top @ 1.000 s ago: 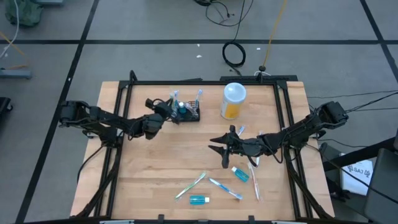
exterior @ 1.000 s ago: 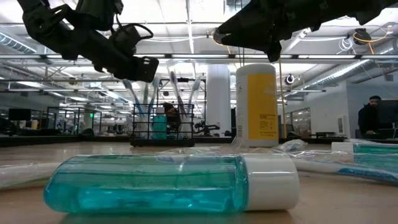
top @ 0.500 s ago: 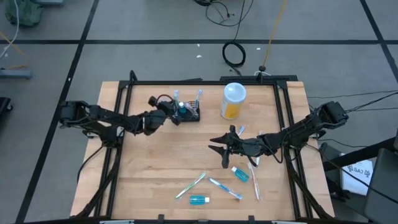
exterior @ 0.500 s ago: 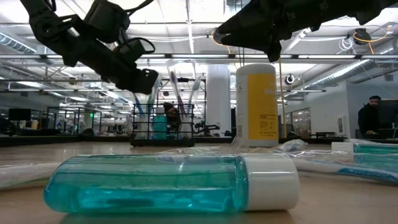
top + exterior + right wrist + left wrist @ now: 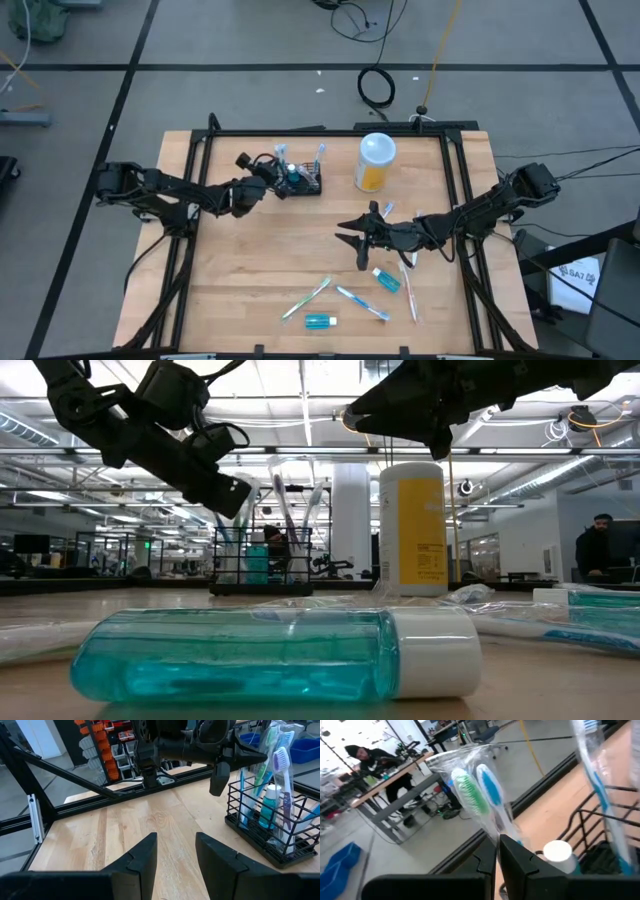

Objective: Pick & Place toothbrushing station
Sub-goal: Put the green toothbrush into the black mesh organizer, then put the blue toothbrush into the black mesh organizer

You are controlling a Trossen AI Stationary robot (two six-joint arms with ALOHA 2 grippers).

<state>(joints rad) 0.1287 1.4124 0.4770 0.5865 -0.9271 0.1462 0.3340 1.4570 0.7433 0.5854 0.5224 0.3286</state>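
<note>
beside the toothbrushing station [image 5: 300, 181], a lidded container [image 5: 375, 161] (left jaws pressed together, right spread)

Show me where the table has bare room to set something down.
Bare wood spans the table between the left gripper at the toothbrushing station and the near-edge toothbrushes. Crowded: under the right gripper, toothbrushes and the mouthwash bottle.
</note>
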